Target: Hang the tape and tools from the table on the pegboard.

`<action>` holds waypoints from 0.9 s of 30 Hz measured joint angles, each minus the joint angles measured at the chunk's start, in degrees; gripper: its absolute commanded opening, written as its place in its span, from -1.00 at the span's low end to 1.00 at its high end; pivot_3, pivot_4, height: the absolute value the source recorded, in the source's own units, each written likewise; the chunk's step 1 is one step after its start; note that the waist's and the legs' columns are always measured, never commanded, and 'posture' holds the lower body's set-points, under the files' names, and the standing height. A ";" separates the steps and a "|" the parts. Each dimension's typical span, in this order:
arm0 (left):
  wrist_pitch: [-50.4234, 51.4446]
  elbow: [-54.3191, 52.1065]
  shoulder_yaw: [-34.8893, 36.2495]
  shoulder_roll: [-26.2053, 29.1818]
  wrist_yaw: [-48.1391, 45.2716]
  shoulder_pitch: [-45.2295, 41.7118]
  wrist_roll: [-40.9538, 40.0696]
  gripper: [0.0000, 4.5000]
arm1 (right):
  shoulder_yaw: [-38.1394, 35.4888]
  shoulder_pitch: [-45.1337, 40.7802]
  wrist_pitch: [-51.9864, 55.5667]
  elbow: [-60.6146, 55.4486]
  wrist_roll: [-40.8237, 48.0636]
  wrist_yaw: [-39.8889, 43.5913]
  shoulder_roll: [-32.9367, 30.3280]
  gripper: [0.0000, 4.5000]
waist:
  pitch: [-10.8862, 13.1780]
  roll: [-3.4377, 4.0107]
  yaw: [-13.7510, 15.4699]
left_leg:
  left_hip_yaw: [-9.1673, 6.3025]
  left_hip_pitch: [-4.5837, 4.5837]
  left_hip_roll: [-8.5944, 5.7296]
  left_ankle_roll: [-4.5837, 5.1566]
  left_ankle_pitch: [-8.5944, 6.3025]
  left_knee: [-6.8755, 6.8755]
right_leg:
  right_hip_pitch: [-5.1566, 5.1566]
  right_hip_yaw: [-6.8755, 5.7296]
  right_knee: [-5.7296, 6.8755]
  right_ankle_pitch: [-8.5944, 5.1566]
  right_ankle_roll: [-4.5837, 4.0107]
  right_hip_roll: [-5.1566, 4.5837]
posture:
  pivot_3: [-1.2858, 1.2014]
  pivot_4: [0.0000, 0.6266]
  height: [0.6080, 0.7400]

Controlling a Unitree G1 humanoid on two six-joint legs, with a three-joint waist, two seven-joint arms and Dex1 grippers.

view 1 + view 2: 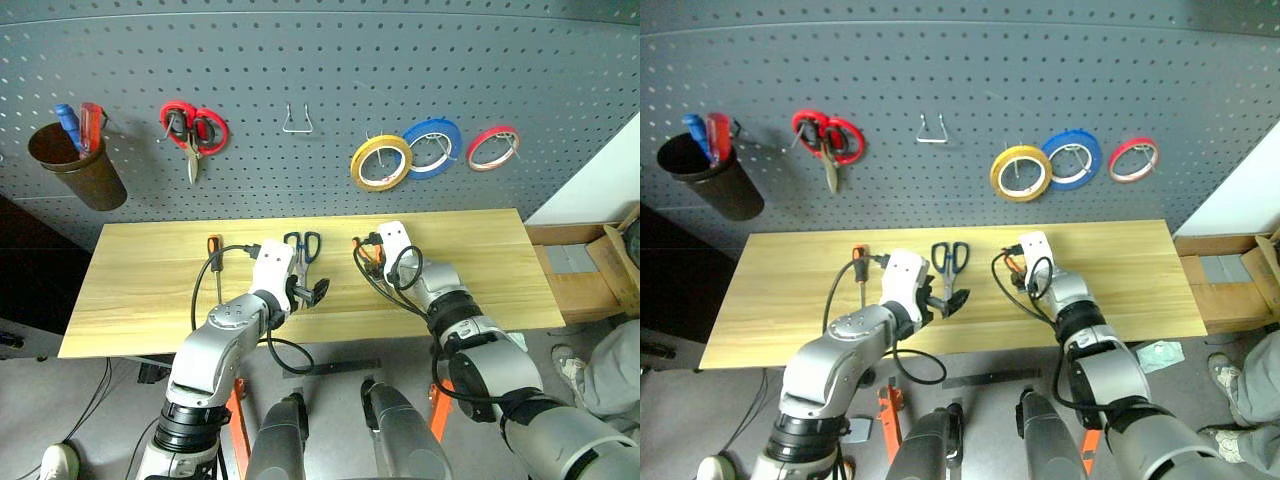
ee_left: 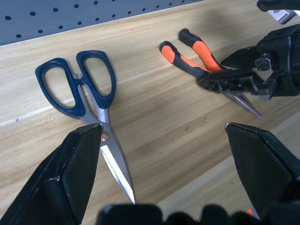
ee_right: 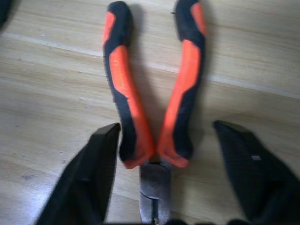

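The orange-and-black pliers (image 3: 154, 108) lie flat on the wooden table (image 1: 150, 300). My right gripper (image 3: 168, 129) is open and straddles their neck, with one finger close by a handle and the other apart from it. The dark-blue scissors (image 2: 79, 89) lie just ahead of my open, empty left gripper (image 2: 164, 136), which hovers over the table. The slim screwdriver (image 1: 215, 262) lies on the table to the left of that arm. The yellow tape (image 1: 381, 162) hangs on the dark grey pegboard (image 1: 320, 60).
On the pegboard hang red-handled scissors (image 1: 193, 130), a blue ring (image 1: 432, 147), a red ring (image 1: 492, 148), an empty metal hook (image 1: 297, 122) and a brown cup (image 1: 77, 165) with tool handles in it. Cardboard boxes (image 1: 590, 275) stand past the table's right end.
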 measured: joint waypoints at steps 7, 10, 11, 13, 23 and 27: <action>-0.06 0.01 0.00 -0.08 0.09 -0.18 0.01 1.00 | -1.72 0.00 0.11 0.03 0.56 -0.46 0.32 -0.23 | 0.00 0.00 -0.01 | -0.04 -0.01 0.00 0.00 0.00 -0.01 | 0.00 -0.03 0.00 0.00 0.00 0.00 | 0.07 0.06 1.00; -0.38 -0.03 0.08 -0.15 0.25 -0.67 0.02 1.00 | -2.41 2.72 2.09 -5.15 2.31 1.38 0.23 -0.23 | -0.01 -0.01 0.09 | -0.08 -0.04 -0.01 0.00 0.00 -0.03 | -0.01 -0.06 -0.02 0.00 0.00 -0.01 | 0.07 -0.01 1.00; -0.41 -0.19 0.32 -0.15 0.51 -0.62 0.01 1.00 | -2.15 4.82 2.94 -8.44 2.81 2.76 0.22 -0.23 | -0.01 -0.01 0.18 | -0.14 -0.09 -0.01 -0.01 -0.01 -0.05 | -0.03 -0.11 -0.01 0.00 0.00 -0.01 | 0.07 -0.03 1.00; -0.41 -2.37 1.43 -0.29 1.11 0.26 -0.07 1.00 | 0.93 12.72 5.49 -22.59 3.85 6.70 -1.77 -0.23 | -0.03 0.01 0.57 | -0.29 -0.42 -0.02 -0.09 -0.05 -0.05 | -0.30 -0.24 0.01 -0.03 0.06 -0.04 | 0.06 -0.10 1.00; -6.72 -15.78 7.05 -0.05 7.36 1.66 3.39 1.00 | 4.65 34.79 5.32 -76.29 8.86 7.97 -1.60 -0.23 | -0.11 0.00 1.40 | -0.51 -0.93 0.02 -0.79 0.01 0.02 | -0.85 -0.37 0.04 -0.14 0.24 -0.04 | 0.06 -0.14 1.00; -10.10 -14.36 8.03 0.59 9.12 -3.50 5.63 1.00 | 7.84 26.89 -4.68 -75.00 5.15 5.14 1.01 -0.23 | -0.11 0.00 1.28 | -0.47 -0.85 -0.02 -0.75 0.42 0.04 | -0.72 -0.40 0.00 0.17 0.30 0.03 | 0.05 -0.10 1.00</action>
